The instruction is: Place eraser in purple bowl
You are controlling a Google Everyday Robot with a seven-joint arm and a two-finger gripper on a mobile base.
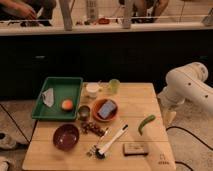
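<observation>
Eraser [135, 148] lies on tabletop [144, 95], near and lower left of the end effector [169, 116], whose opening I cannot tell; brush [112, 140] and dark berries [92, 128] lie between eraser and purple bowl [66, 136], farther left

This reads as a robot test area in a lab or office rather than a home: a plain wooden surface [145, 97] stands alone on a speckled floor [192, 155], laid with an unrelated mix of small props, among them a green tray [60, 79] and a purple bowl [66, 136]. A white robot arm [187, 85] stands at its right side, the tool [169, 117] hanging just off the surface's right edge, and a dark cable [192, 134] trails over the floor. Behind runs a dark partition [110, 55] topped by a pale ledge [110, 28], beyond which people [20, 9] sit
</observation>
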